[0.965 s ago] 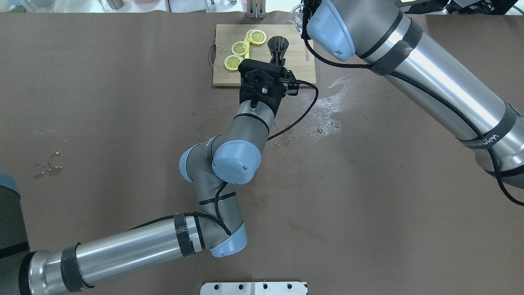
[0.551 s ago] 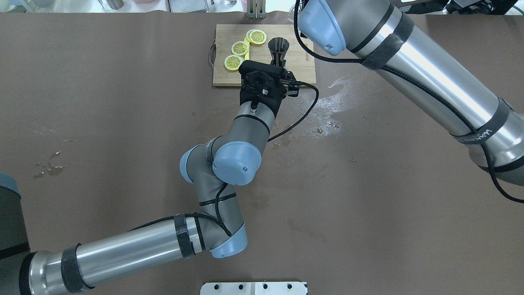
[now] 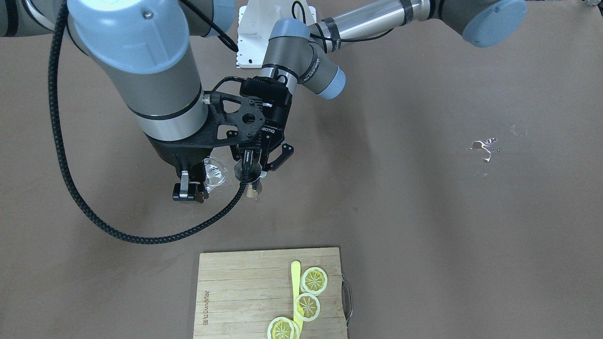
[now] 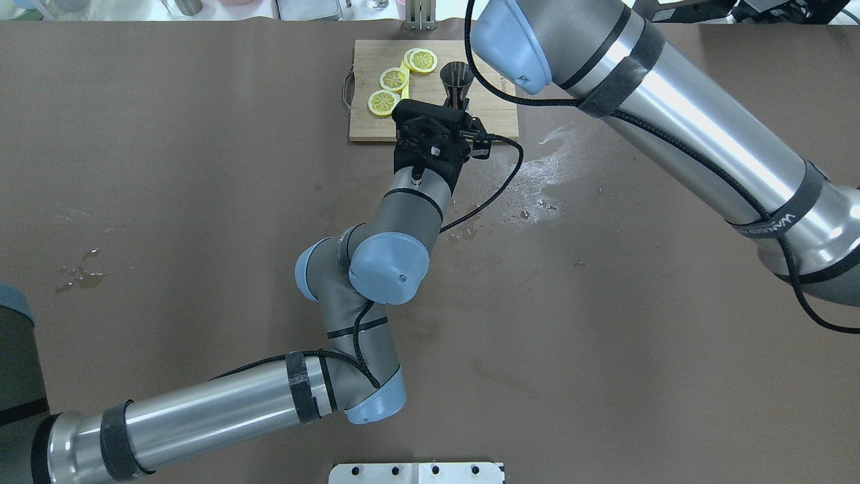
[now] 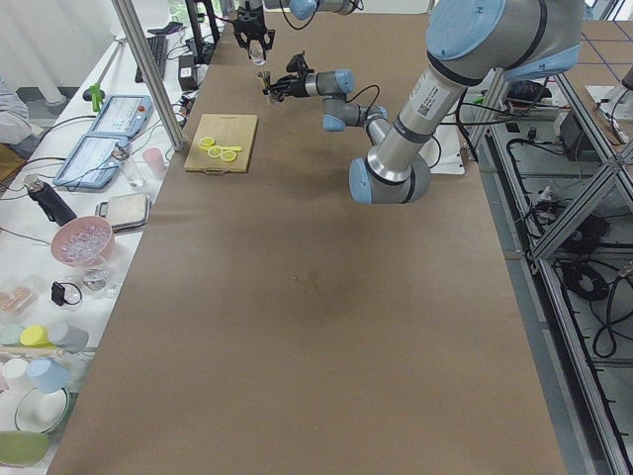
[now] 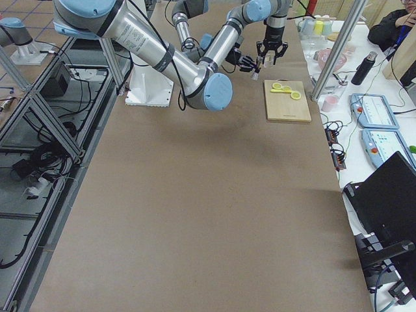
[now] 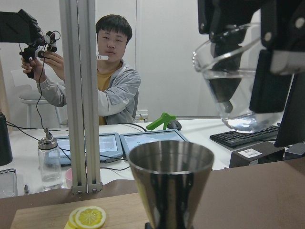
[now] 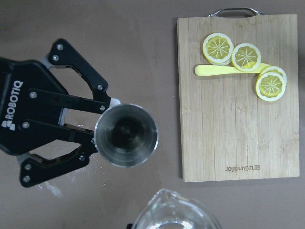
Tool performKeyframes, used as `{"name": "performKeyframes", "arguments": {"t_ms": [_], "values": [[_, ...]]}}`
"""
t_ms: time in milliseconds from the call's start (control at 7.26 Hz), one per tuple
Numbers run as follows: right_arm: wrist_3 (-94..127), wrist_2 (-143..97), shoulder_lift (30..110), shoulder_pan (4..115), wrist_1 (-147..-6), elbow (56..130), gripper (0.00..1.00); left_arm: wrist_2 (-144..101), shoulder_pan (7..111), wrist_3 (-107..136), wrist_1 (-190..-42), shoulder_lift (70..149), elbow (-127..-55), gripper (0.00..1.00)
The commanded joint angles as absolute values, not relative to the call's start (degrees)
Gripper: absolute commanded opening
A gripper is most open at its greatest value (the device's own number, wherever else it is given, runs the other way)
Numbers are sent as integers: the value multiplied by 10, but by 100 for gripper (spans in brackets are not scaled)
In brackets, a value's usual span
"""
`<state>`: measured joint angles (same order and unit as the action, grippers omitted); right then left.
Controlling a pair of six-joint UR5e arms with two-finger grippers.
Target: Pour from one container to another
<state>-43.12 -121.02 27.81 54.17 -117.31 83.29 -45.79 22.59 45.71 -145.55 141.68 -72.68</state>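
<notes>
Glass cup [image 7: 240,114] hung in the right pincer [image 7: 247,81], whose fingers were clamped on its walls. It sat higher than the rim of the jigger [image 8: 126,135] and just to one side of it, not touching (clear liquid lay in its lower part). It seemed close to upright, though the wrist view made the tilt hard to judge. The left pincer [image 8: 102,130] was closed around the jigger's narrow waist, holding it upright in the air, mouth up. Below the jigger and off to its side, a wooden cutting board [image 8: 228,133] lay on the brown bench [image 4: 201,202], with lemon slices [image 8: 219,47] at its handle end.
</notes>
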Motion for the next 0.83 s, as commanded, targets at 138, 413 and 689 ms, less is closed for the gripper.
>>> {"name": "performKeyframes", "arguments": {"t_ms": [138,413,689], "values": [[-432,-1201,258,532,-1187,805,0,-458,226,457,-1455,1417,-728,0],[-432,-1195,252,532,-1187,791,0,-457,226,457,-1455,1416,-728,0],[-432,-1187,237,532,-1203,774,0,-457,226,457,-1455,1416,-729,0]]}}
